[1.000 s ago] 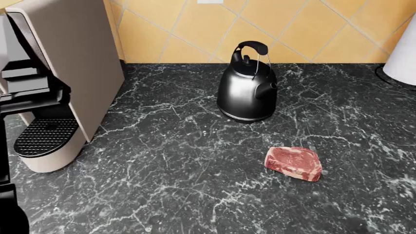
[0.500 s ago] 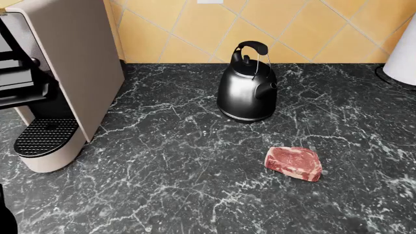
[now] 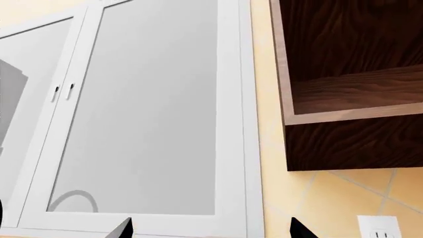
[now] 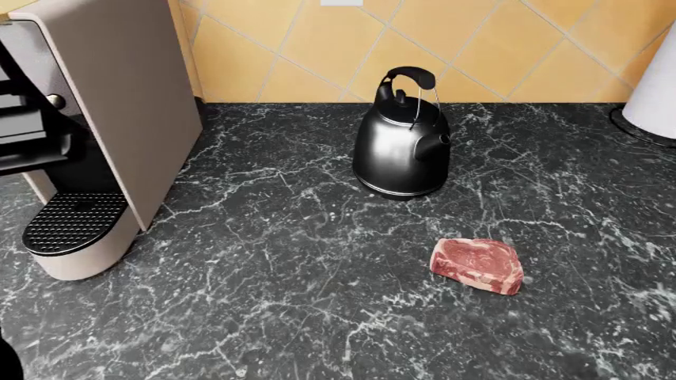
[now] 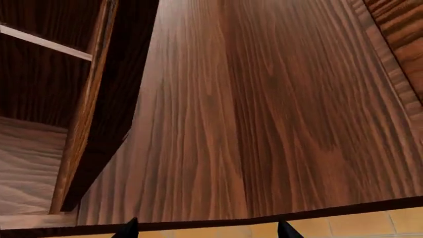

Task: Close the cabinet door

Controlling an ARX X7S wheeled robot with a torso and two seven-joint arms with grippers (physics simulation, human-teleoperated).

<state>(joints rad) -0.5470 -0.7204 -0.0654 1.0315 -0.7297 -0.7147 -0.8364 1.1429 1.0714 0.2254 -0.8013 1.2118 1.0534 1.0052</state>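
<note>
The cabinet door (image 5: 264, 114) stood open, filling the right wrist view, with the cabinet (image 5: 39, 99) shelf beside it. The right gripper (image 5: 206, 229) was spread wide, holding nothing. The left gripper (image 3: 210, 229) was wide too, near a window (image 3: 138, 114). A kettle (image 4: 401, 142) sat on the bench (image 4: 317, 301).

Only the two dark fingertips of the left gripper (image 3: 208, 229) and of the right gripper (image 5: 206, 229) clear the picture edge, their jaws spread with nothing between. The dark wooden wall cabinet (image 3: 350, 84) is cut off, door open. The beige coffee machine (image 4: 100, 119) and white cylinder (image 4: 653, 75) run past the head view's edges.
</note>
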